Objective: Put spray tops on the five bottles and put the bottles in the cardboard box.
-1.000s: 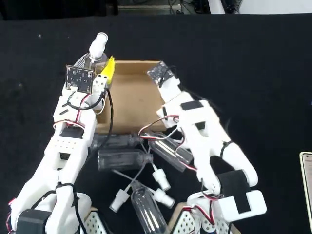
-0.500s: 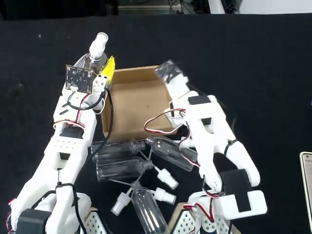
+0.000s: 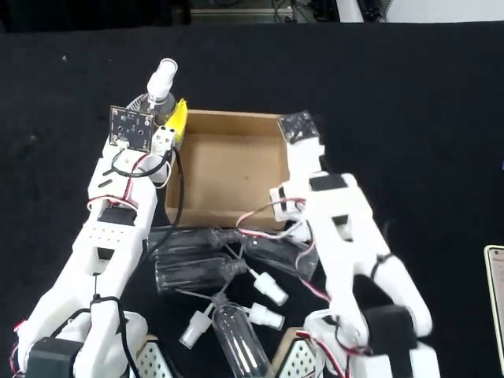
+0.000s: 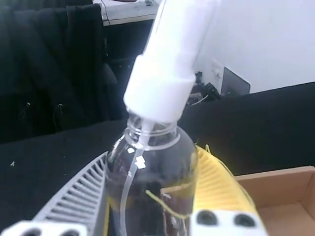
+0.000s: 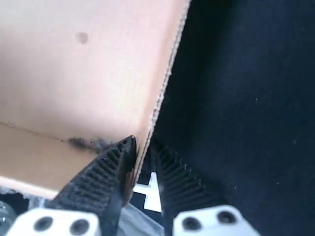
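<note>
Beside the square cardboard box (image 3: 228, 165), ribbed left fingers (image 4: 216, 187) clasp a clear bottle (image 4: 147, 167).

I take this for a robotics lab or workshop. My left arm (image 3: 110, 236) and right arm (image 3: 346, 228), white with exposed wiring (image 3: 180, 189), sit at a surface (image 3: 409, 94) draped in black cloth. Loose cables (image 3: 287, 9) lie beyond its far edge, and a plain white wall (image 4: 256, 44) stands behind.
</note>
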